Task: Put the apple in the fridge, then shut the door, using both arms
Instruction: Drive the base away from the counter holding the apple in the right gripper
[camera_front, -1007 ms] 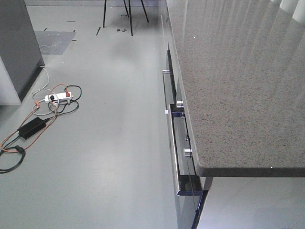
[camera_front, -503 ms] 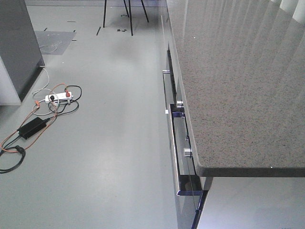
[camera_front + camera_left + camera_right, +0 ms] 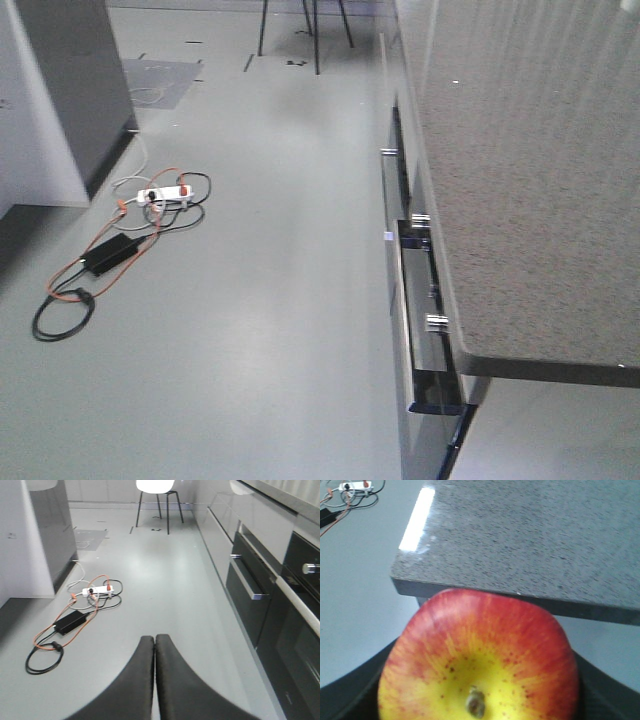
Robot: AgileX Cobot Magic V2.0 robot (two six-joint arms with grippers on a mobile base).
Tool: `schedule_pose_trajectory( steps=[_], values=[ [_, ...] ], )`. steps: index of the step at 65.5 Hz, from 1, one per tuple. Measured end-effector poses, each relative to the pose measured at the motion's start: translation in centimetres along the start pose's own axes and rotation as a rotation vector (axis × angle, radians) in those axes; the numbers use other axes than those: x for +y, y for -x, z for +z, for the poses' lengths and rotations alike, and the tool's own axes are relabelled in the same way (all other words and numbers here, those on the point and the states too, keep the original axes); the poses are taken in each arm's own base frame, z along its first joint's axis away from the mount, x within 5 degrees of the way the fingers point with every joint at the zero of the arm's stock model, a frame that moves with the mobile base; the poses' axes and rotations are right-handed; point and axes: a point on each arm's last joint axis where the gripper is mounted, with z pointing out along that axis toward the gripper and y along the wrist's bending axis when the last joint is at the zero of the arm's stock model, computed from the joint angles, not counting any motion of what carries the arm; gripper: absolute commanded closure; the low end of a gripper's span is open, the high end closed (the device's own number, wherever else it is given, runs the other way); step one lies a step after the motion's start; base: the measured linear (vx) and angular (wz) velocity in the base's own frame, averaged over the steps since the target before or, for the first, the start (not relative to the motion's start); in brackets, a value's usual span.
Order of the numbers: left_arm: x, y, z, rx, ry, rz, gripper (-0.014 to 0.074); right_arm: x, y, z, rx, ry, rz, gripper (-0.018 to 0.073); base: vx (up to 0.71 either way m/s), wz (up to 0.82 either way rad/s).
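Observation:
The apple (image 3: 480, 660), red with a yellow patch around its stem, fills the lower half of the right wrist view. My right gripper (image 3: 480, 700) is shut on it, with a black finger (image 3: 350, 695) showing on either side. It hangs just off the corner of the speckled counter. My left gripper (image 3: 154, 641) is shut with nothing in it, pads pressed together, above the bare floor. The tall dark grey fridge (image 3: 75, 80) stands at the far left, a pale face (image 3: 30, 130) beside its dark side. I cannot make out its door separately. Neither arm shows in the front view.
The grey speckled counter (image 3: 530, 180) runs along the right, with ovens and drawer handles (image 3: 405, 300) below its edge. A power strip with tangled orange and black cables (image 3: 150, 200) lies on the floor near the fridge. A white chair (image 3: 156, 485) on black legs stands at the back.
The front view has swung left: the counter and cables slid right in the frame, and more of the fridge shows at the left edge.

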Motion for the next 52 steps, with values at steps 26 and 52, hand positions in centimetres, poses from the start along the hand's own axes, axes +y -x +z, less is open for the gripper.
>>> schedule_pose_trajectory(
  steps=[26,52],
  values=[
    [0.00,0.00,0.00,0.000,0.000,0.000,0.0602,-0.01,0.00,0.00,0.000,-0.001,-0.001,0.0461,-0.01,0.38],
    [0.00,0.00,0.00,0.000,0.000,0.000,0.0602,-0.01,0.00,0.00,0.000,-0.001,-0.001,0.0461,0.00,0.27]
  ],
)
